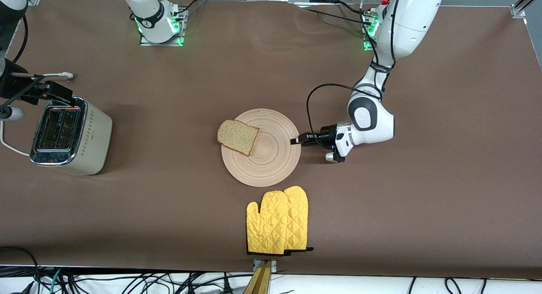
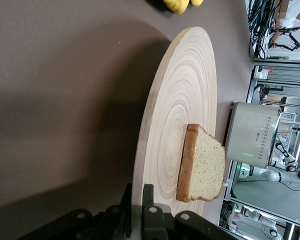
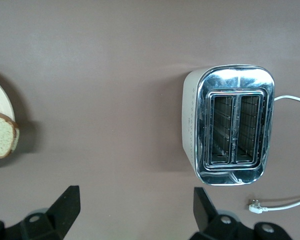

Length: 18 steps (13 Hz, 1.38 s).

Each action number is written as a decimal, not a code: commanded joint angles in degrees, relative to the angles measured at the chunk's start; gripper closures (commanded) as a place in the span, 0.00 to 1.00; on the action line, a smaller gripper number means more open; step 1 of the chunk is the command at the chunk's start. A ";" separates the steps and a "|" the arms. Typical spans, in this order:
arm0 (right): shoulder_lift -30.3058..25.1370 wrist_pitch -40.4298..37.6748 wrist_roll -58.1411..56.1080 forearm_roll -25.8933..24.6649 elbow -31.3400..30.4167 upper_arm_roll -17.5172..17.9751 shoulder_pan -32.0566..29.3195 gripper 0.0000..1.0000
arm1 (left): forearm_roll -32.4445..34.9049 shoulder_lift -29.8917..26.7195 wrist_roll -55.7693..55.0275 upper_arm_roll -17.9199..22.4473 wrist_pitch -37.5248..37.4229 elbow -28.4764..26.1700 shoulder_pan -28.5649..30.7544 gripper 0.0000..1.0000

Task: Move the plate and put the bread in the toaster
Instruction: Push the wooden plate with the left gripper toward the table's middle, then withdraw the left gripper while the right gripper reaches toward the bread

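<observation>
The plate (image 1: 261, 148) is seen at the centre of the front view, held a little above the table (image 1: 423, 201), with the bread (image 1: 237, 137) lying on its upper-left part, one corner overhanging the rim. The left gripper (image 1: 296, 141) is set at the plate's right edge in that view, and in the left wrist view its jaws are pressed together on the rim (image 2: 136, 210), which runs up from the bottom centre of that frame. The plate is judged to be in the moving step, so it should be kept low and level and drawn slowly; any tilt or jerk is likely to slide the overhanging bread (image 2: 201, 166) off. A thin rim held at one point can pivot, so the pull is best made in line with the grip. The mitts (image 1: 277, 225), just below the plate in the front view, should be cleared. The toaster (image 1: 70, 135) stands at centre left of that view, slots up and empty in the right wrist view (image 3: 229, 131). The right gripper (image 3: 135, 207) hangs near it, jaws wide apart and holding nothing; it is waiting, and the bread should be brought within its reach.
</observation>
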 commanded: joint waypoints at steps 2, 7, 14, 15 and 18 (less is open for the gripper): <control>0.24 -0.52 -0.05 0.14 0.90 0.29 -0.02 0.00 | -3.26 -0.12 1.88 0.99 -0.99 0.28 -1.02 1.00; 0.33 -0.79 -0.05 0.67 0.63 0.37 0.07 0.00 | -3.26 -0.12 1.35 1.78 -1.16 -0.94 -0.41 0.00; 1.91 -0.79 1.09 1.02 -0.59 0.64 0.33 0.00 | 6.09 -10.72 0.48 5.91 -1.43 -9.54 5.46 0.00; 2.00 -0.44 1.09 2.15 -0.95 0.64 0.33 0.00 | 11.97 -14.06 -1.53 5.83 -1.43 -10.95 8.70 0.00; 3.67 0.18 2.66 7.17 -1.48 0.64 0.33 0.00 | 32.35 -21.89 -11.79 5.39 -1.52 -12.20 16.18 0.00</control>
